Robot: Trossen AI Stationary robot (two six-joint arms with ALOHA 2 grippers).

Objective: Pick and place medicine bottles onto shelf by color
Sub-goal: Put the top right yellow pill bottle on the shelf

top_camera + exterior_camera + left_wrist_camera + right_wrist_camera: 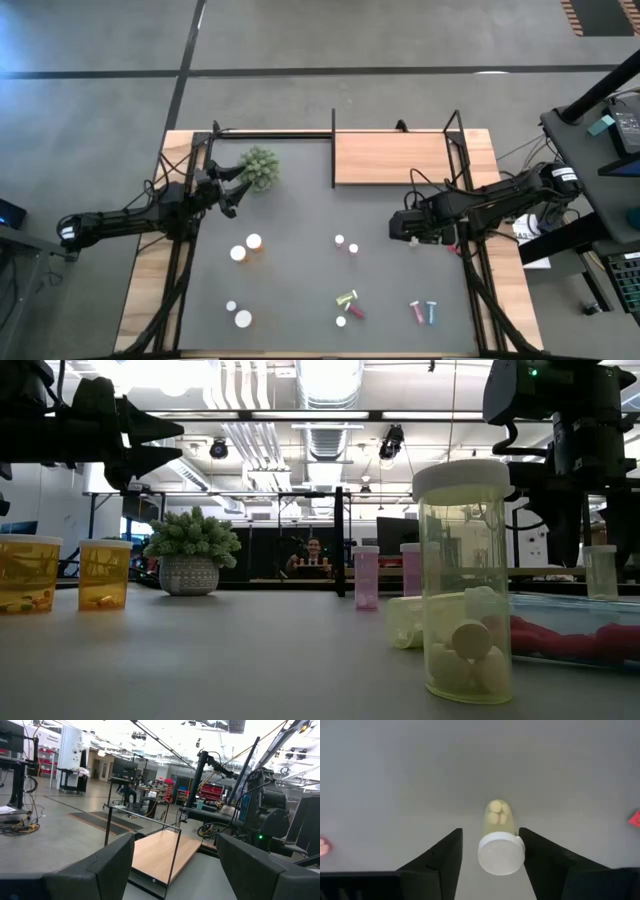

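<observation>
Shelf [390, 158] at one o'clock holds no bottles; right gripper [490, 855] straddles a yellow-green bottle [500, 840], fingers not yet touching it; left gripper [175, 865] open, empty.

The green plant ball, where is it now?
In the high view the plant ball stands at the table's far left, just beside the left gripper and left of the wooden shelf.

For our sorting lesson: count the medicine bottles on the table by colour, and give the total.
Orange bottles: 2
Pink or red bottles: 4
Yellow-green bottles: 3, one between the right gripper fingers
Blue bottle: 1
White-capped bottles, colour unseen: 2
Total: 12
</observation>
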